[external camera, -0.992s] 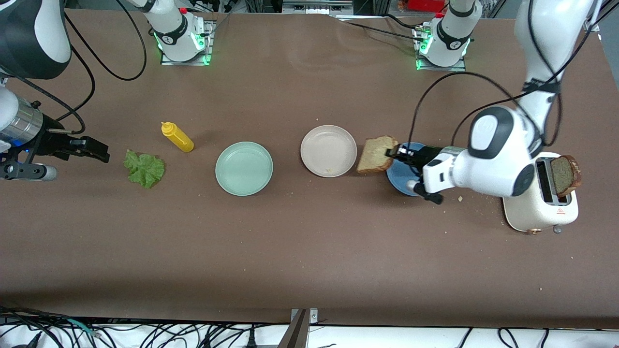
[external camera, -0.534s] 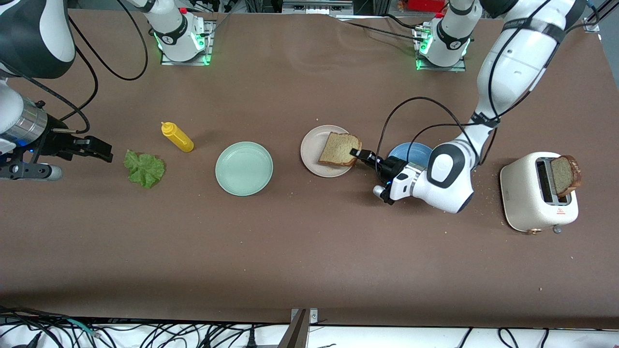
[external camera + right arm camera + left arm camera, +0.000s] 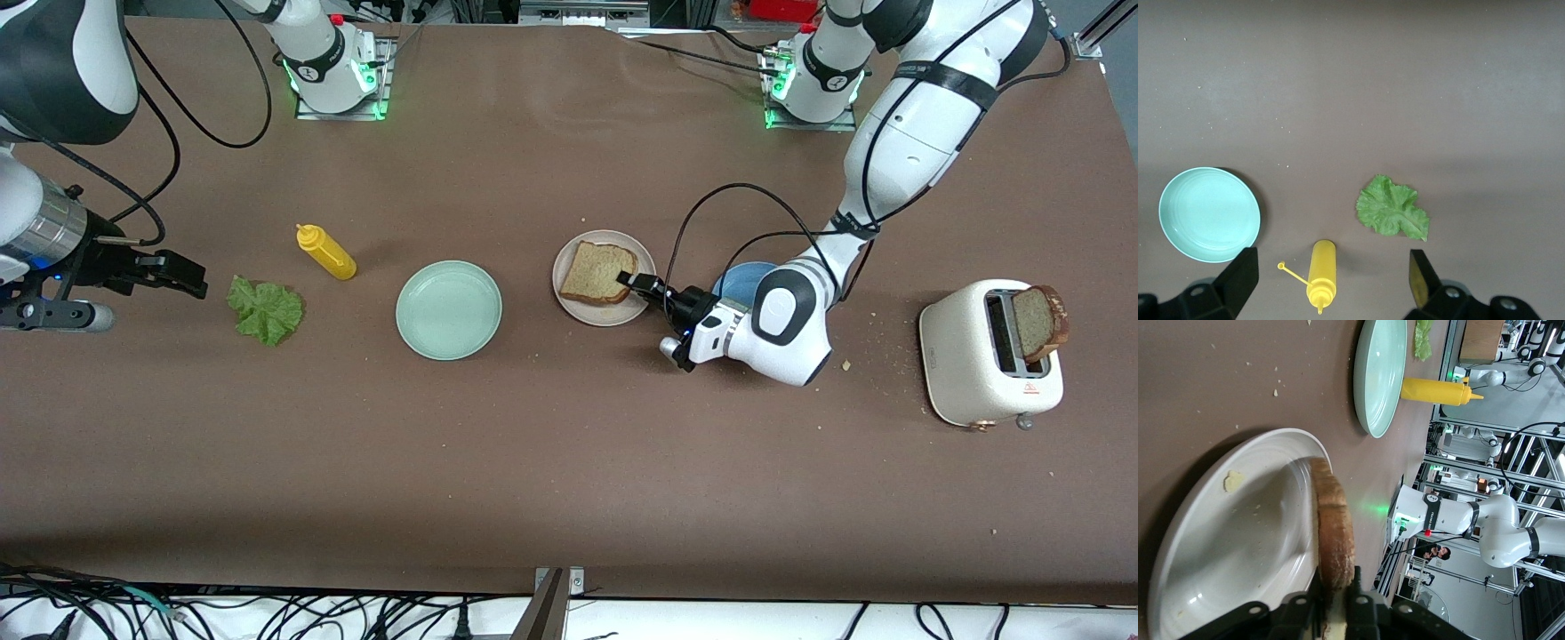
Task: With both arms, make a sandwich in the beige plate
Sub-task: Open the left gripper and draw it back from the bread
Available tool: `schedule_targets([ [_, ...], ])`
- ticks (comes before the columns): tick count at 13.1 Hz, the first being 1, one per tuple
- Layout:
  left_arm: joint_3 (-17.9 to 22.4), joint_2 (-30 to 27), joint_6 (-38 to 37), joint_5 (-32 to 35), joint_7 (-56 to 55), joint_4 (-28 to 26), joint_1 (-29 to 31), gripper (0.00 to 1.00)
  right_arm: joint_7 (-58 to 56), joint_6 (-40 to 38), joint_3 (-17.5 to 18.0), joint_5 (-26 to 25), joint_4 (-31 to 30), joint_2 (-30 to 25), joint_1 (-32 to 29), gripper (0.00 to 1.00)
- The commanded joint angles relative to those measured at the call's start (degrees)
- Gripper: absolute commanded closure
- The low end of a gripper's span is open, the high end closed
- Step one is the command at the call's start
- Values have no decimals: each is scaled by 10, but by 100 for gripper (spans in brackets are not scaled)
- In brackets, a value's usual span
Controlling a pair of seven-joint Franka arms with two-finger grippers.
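Observation:
A brown bread slice (image 3: 600, 271) lies on the beige plate (image 3: 578, 307) at mid-table. My left gripper (image 3: 633, 283) is low at the plate's rim toward the left arm's end, shut on the slice's edge. In the left wrist view the slice (image 3: 1335, 533) stands edge-on between the black fingers (image 3: 1355, 613) over the beige plate (image 3: 1238, 540). A green lettuce leaf (image 3: 265, 311) lies on the table toward the right arm's end. My right gripper (image 3: 178, 274) waits beside it, open and empty. A second bread slice (image 3: 1036, 320) sticks out of the toaster.
A white toaster (image 3: 978, 373) stands at the left arm's end. A blue plate (image 3: 742, 277) shows partly under the left arm. A mint green plate (image 3: 449, 309) and a yellow squeeze bottle (image 3: 326, 252) lie between the beige plate and the lettuce.
The left arm has carried the bread slice from beside the blue plate over to the beige plate and lowered it onto it. The right arm has not moved.

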Motion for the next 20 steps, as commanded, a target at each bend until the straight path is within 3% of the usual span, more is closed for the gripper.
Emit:
schedule_targets([
  [1,8,-3,-2,-15,12,7,2,0,-2,-4,-1,-10,7,0,3,0],
  [11,35,-121,5,182,-48,13,6,0,-2,-3,-2,-10,7,0,2,0],
  [15,69,-175,4,323,-90,53,6,0,-2,-4,-2,-9,7,1,3,0],
  [18,70,-229,0,461,-176,56,7,0,-2,-3,-2,-10,7,0,2,0],
  [20,70,-263,-3,511,-210,54,18,0,-2,-4,-2,-10,7,0,3,0],
])
